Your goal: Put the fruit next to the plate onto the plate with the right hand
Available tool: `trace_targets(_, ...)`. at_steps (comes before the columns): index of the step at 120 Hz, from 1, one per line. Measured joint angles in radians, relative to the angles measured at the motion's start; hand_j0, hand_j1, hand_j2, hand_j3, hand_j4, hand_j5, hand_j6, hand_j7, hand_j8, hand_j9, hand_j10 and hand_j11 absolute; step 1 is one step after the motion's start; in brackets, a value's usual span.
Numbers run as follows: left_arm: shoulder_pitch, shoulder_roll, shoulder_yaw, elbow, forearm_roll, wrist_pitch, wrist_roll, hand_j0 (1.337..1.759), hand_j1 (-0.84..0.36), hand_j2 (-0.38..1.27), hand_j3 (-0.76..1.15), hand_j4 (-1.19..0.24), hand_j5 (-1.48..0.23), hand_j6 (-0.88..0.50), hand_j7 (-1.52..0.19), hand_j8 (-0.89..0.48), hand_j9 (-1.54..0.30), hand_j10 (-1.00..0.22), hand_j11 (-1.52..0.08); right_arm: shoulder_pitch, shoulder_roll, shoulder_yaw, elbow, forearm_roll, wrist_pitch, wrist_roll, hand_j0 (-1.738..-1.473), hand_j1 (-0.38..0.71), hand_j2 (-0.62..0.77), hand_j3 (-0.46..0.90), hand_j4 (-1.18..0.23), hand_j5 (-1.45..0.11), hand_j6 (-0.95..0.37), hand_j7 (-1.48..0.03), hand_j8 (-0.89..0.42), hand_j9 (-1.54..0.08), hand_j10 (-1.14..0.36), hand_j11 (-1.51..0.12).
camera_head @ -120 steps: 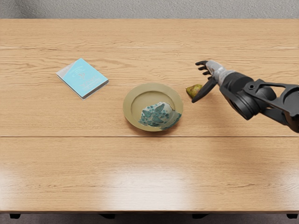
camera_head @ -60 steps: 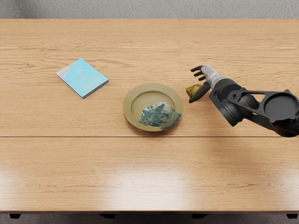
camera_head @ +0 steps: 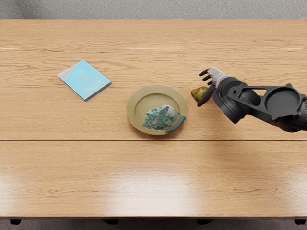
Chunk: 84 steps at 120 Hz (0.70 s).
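Note:
A small yellow-green pear [camera_head: 198,92] lies on the table just right of an olive-yellow plate [camera_head: 139,96]. The plate carries a teal leaf pattern on its lower right part. My right hand [camera_head: 206,86] comes in from the right edge and sits right at the pear's right side. Its fingers [camera_head: 205,74] are spread above and behind the fruit, and the thumb reaches down along the pear's right flank. Nothing is held. The wrist and forearm hide the table just right of the pear. The left arm is out of view.
A light-blue booklet [camera_head: 84,80] lies at an angle on the left part of the wooden table [camera_head: 153,167]. The table's far edge runs along the top of the picture, its front edge along the bottom.
The right arm has swung lower and its forearm now lies flatter. The hand has drawn in close to the pear's right side. Pear and plate have not moved.

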Motion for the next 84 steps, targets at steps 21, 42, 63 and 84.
trace_targets(21, 0.0, 0.0, 0.0, 0.0, 0.0, 0.0, 0.0, 1.658, 0.32, 0.0, 0.0, -0.02, -0.03, -0.02, -0.03, -0.02, -0.03, -0.02, -0.03, 0.003, 0.039, -0.014, -0.043, 0.0, 0.0, -0.005, -1.658, -0.02, -0.05, 0.0, -0.27, -0.35, -0.27, -0.35, -0.27, -0.35, -0.27, -0.35)
trace_targets(42, 0.0, 0.0, 0.0, 0.0, 0.0, 0.0, 0.0, 1.658, 0.32, 0.0, 0.0, -0.02, -0.03, -0.02, -0.03, -0.02, -0.03, -0.02, -0.03, 0.003, 0.076, -0.028, -0.085, 0.0, 0.0, -0.006, -1.658, -0.02, -0.05, 0.0, -0.28, -0.36, -0.28, -0.36, -0.28, -0.36, -0.28, -0.36)
trace_targets(63, 0.0, 0.0, 0.0, 0.0, 0.0, 0.0, 0.0, 1.658, 0.32, 0.0, 0.0, -0.02, -0.03, -0.02, -0.03, -0.02, -0.03, -0.02, -0.03, 0.003, 0.098, -0.048, -0.117, 0.0, 0.0, -0.006, -1.658, -0.02, -0.05, 0.0, -0.28, -0.36, -0.28, -0.36, -0.28, -0.36, -0.28, -0.36)
trace_targets(84, 0.0, 0.0, 0.0, 0.0, 0.0, 0.0, 0.0, 1.658, 0.32, 0.0, 0.0, -0.02, -0.03, -0.02, -0.03, -0.02, -0.03, -0.02, -0.03, 0.004, 0.102, -0.053, -0.126, 0.0, 0.0, -0.006, -1.658, 0.0, -0.06, 0.0, -0.29, -0.38, -0.29, -0.38, -0.29, -0.38, -0.29, -0.38)
